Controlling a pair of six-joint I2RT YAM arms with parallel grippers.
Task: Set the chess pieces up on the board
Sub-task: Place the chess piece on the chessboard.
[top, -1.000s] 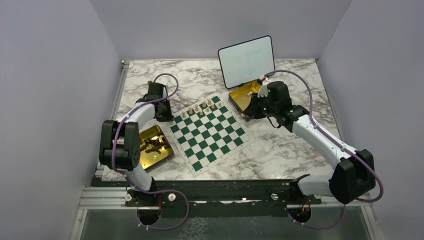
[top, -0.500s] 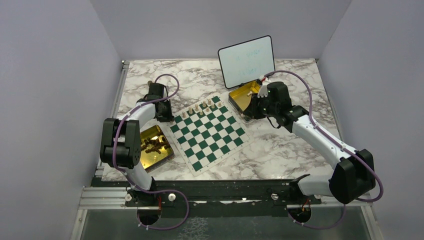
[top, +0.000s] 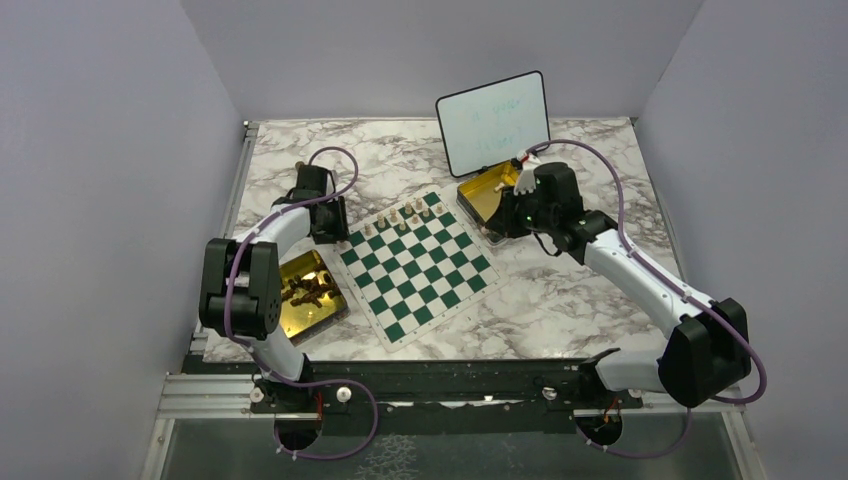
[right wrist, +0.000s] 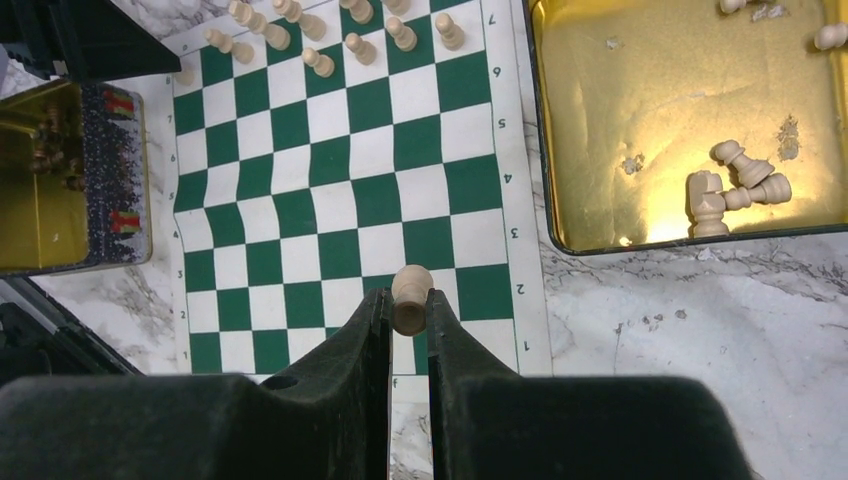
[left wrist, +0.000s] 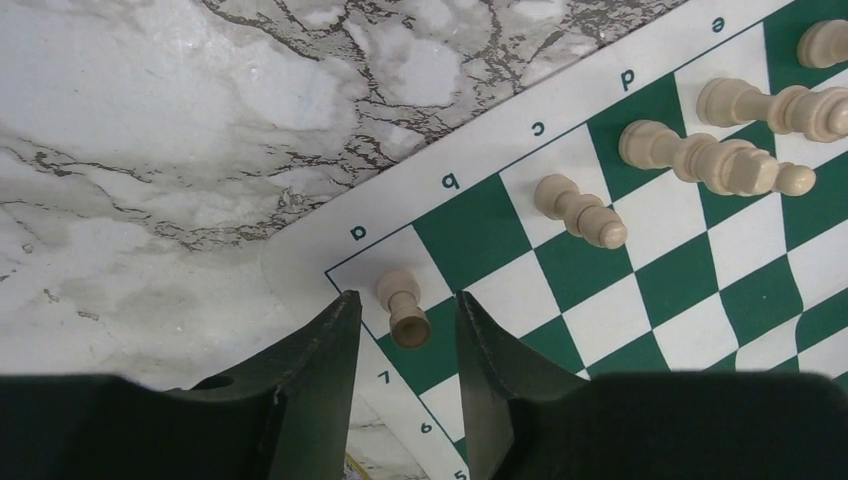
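Marbled counter (top: 560, 300) is carrying the board (top: 425, 275). My left pincer (left wrist: 405, 300) is standing apart around a piece (left wrist: 401, 292) on the corner square (placed, I judge). My right pincer (right wrist: 406, 298) is clamping a second piece (right wrist: 410, 284) near the tin (right wrist: 537, 130).
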